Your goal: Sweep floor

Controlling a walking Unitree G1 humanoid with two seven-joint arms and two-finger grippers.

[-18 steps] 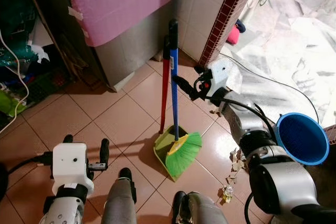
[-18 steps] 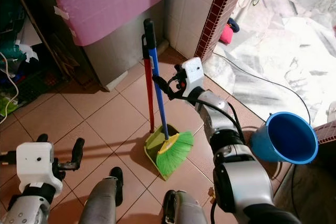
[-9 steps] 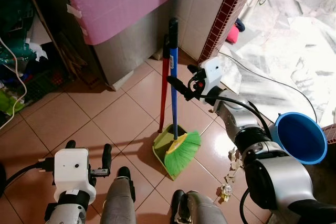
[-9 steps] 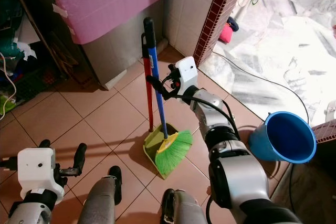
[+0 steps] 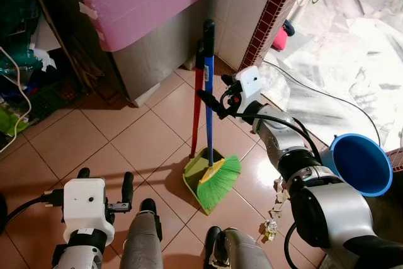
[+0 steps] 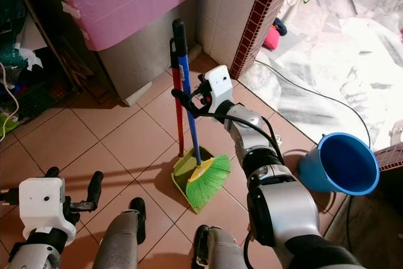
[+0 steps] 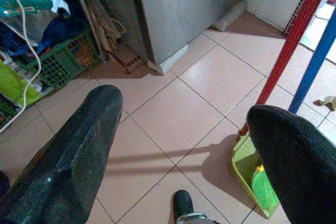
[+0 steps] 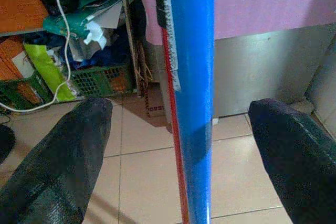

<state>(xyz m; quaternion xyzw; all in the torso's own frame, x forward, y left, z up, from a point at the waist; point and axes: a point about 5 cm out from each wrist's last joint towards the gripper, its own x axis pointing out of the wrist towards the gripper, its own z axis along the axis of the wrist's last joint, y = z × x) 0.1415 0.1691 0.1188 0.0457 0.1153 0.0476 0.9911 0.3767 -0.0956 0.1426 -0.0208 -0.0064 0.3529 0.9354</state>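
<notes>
Broom (image 5: 209, 111): upright, blue handle, green bristles resting in the dustpan (image 5: 196, 177) on the tiled floor (image 5: 135, 140).
Right end effector (image 5: 211, 100): released, fingers spread either side of the handle, not clenched on it.
Left end effector (image 5: 104, 177): released, high above the floor, well apart.
Bucket (image 5: 360, 163): right, blue.

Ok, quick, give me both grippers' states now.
Left gripper: open, holding nothing, high over the floor tiles.
Right gripper: open, fingers either side of the blue broom handle, not yet closed on it.
</notes>
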